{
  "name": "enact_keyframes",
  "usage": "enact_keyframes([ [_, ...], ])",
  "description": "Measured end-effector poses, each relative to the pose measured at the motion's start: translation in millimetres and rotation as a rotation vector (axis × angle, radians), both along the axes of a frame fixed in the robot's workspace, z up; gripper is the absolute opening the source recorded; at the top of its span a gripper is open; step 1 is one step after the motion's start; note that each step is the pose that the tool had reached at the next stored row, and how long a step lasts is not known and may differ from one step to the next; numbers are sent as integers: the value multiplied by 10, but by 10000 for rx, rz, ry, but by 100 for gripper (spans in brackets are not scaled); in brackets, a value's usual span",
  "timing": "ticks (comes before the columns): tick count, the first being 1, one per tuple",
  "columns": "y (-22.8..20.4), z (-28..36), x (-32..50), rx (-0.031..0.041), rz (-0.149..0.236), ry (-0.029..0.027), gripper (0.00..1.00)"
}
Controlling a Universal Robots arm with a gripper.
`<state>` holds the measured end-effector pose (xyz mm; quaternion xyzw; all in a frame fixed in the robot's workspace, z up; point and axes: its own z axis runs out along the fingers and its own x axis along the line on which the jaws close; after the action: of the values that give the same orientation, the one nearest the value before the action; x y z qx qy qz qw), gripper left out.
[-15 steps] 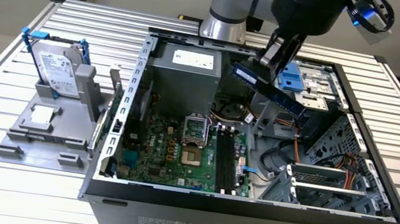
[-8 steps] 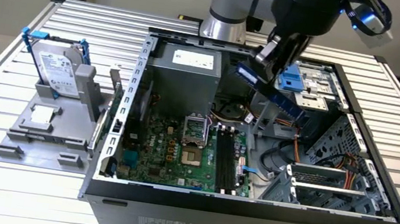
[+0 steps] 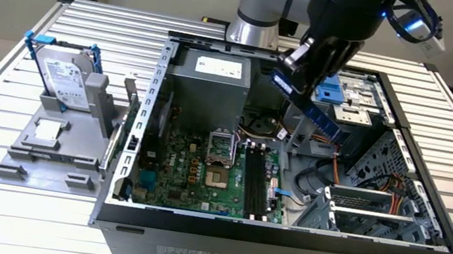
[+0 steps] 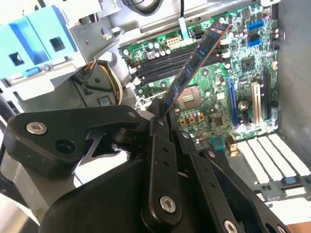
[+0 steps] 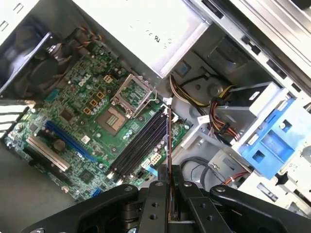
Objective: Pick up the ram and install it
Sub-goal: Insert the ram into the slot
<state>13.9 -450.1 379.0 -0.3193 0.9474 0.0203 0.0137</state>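
The ram (image 3: 317, 116) is a thin blue-green stick with small chips, hanging tilted over the open computer case (image 3: 281, 241). My gripper (image 3: 297, 77) is shut on its upper end. The second wrist view shows the ram (image 4: 197, 60) slanting away from the black fingers (image 4: 158, 128) over the motherboard. The first wrist view shows it edge-on (image 5: 168, 141) rising from the gripper (image 5: 168, 177). The long black motherboard slots (image 3: 256, 181) lie below it, apart from it, and appear in both wrist views (image 4: 160, 65) (image 5: 141, 143).
On the exterior view's left, a silver hard drive (image 3: 69, 78) in a blue bracket stands on a grey holder (image 3: 56, 143). Inside the case are the grey power supply (image 3: 212, 75), a blue drive bracket (image 3: 330, 88), cables (image 3: 326, 177) and the drive cage (image 3: 375, 208).
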Motion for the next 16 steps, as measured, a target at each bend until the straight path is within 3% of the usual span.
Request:
enact_keyframes([
  [16,0,-6,0,0,-2915,0,0],
])
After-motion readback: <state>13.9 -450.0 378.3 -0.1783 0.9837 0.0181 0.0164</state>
